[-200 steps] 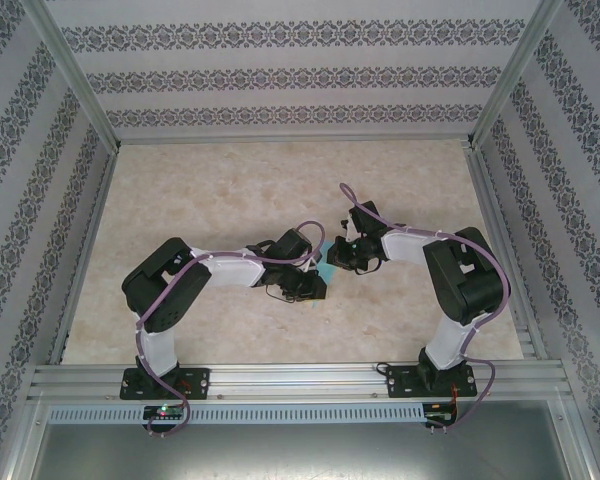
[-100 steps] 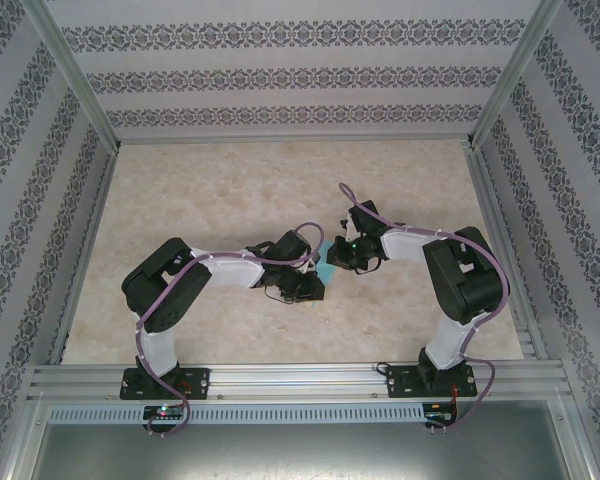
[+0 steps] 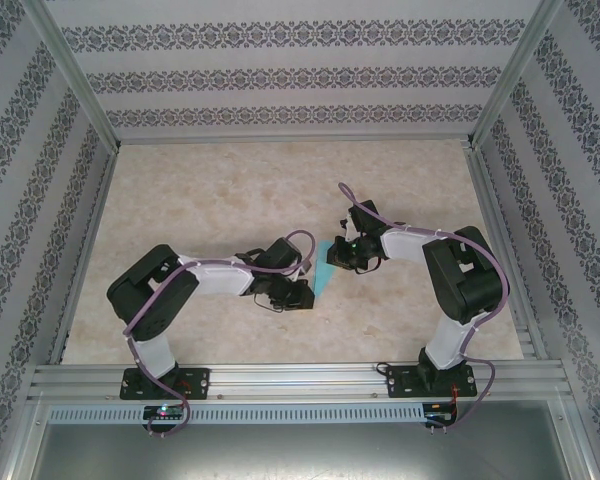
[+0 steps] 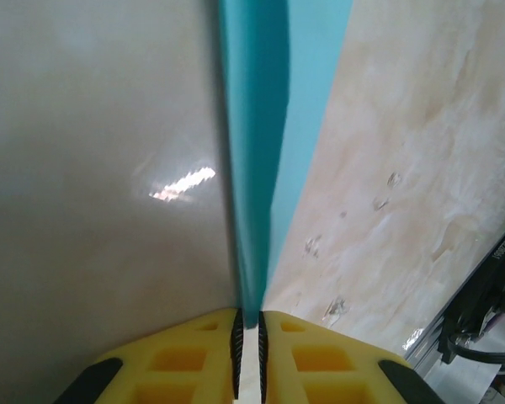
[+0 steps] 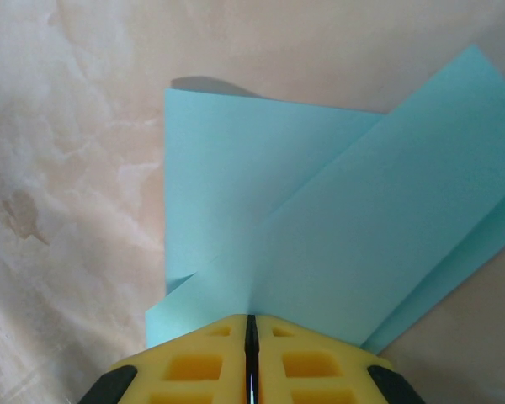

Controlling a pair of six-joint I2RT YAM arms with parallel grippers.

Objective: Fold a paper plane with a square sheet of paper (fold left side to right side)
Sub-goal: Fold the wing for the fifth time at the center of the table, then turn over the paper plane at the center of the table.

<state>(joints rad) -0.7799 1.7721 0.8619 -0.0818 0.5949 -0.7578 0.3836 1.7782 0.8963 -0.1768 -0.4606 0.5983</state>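
Observation:
The square sheet of paper (image 3: 323, 268) is turquoise and lies partly folded mid-table between my two grippers. In the left wrist view the paper (image 4: 257, 126) shows edge-on as a raised flap, and its near end runs in between the pads of my left gripper (image 4: 247, 324), which is slightly open. From above, the left gripper (image 3: 306, 289) sits at the sheet's lower left. My right gripper (image 5: 251, 320) is shut, its tips resting on the overlapping layers of the paper (image 5: 320, 210). From above, the right gripper (image 3: 340, 257) is at the sheet's upper right edge.
The table (image 3: 230, 190) is beige and marbled, with patterned walls on three sides. An aluminium rail (image 3: 300, 380) at the near edge carries both arm bases. Part of the right arm (image 4: 488, 311) shows at the lower right of the left wrist view.
My left arm has drawn back toward the lower left, its elbow swinging outward, and more of the turquoise sheet shows from above. The right arm has stayed put.

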